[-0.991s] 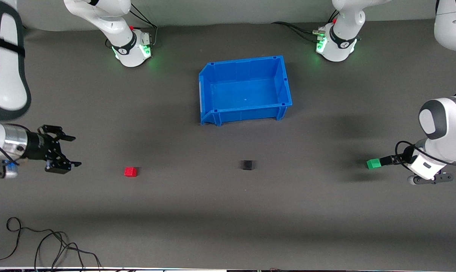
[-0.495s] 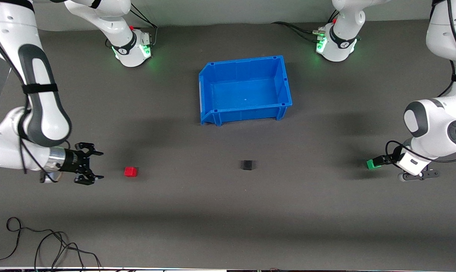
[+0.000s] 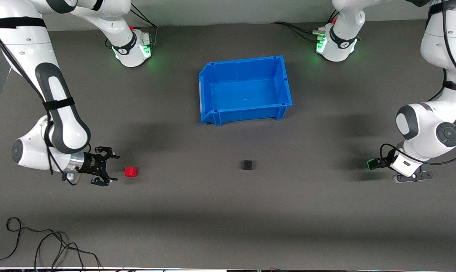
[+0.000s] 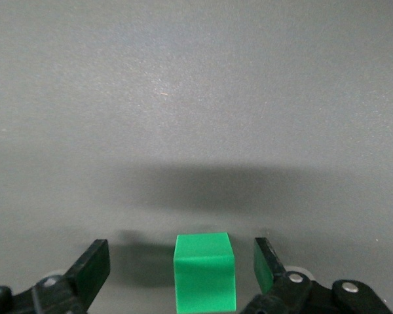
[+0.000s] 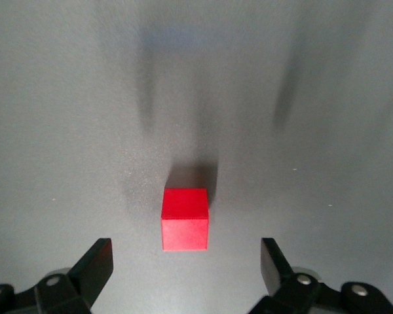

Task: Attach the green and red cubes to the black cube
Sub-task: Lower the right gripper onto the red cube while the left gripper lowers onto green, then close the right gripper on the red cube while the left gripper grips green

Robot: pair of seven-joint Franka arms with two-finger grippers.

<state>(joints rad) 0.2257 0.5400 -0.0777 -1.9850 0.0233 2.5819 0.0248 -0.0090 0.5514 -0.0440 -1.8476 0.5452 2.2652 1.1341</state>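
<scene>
Red cube (image 3: 130, 172) sits on the dark table (image 3: 228, 211) toward the right arm's end, and your right gripper (image 3: 107, 169) is low beside it with its fingers spread wide and nothing between them. In the right wrist view the red cube (image 5: 185, 219) lies just ahead of the gap, centred, so the claw looks lined up to slide around it.

At the left arm's end, your left gripper (image 3: 377, 163) is down at the green cube (image 3: 372, 164). The left wrist view shows the green cube (image 4: 204, 273) between the open fingers with space on both sides, so it is straddled but not yet gripped.

Between the two, well apart from both, the black cube (image 3: 247, 164) waits alone, nearer the front camera than the blue bin (image 3: 284, 81). That middle spot probably lets each arm bring its cube in from its own end.
</scene>
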